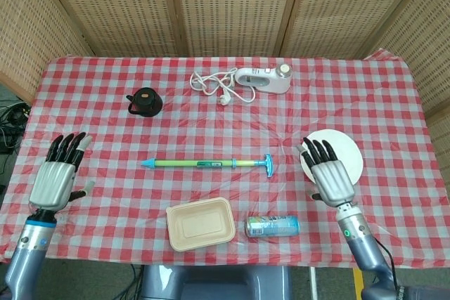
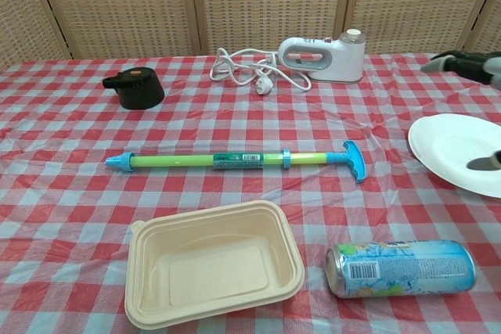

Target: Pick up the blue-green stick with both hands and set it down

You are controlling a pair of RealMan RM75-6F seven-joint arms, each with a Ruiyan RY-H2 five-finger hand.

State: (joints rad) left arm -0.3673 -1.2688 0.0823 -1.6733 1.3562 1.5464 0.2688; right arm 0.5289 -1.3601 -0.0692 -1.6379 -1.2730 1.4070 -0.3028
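The blue-green stick (image 1: 209, 163) lies flat on the checked cloth, its pointed tip to the left and its T-handle to the right; the chest view shows the stick (image 2: 235, 160) in full. My left hand (image 1: 59, 173) is far out at the left table edge, fingers spread and holding nothing. Over by the white plate, my right hand (image 1: 330, 171) is spread too, well apart from the stick's handle. In the chest view only the right hand's fingertips (image 2: 462, 61) show at the right edge.
A beige food tray (image 1: 200, 223) and a lying can (image 1: 272, 226) sit near the front edge. The white plate (image 1: 348, 152) is at the right, a black cap (image 1: 144, 100) at the back left, a white corded appliance (image 1: 260, 79) at the back.
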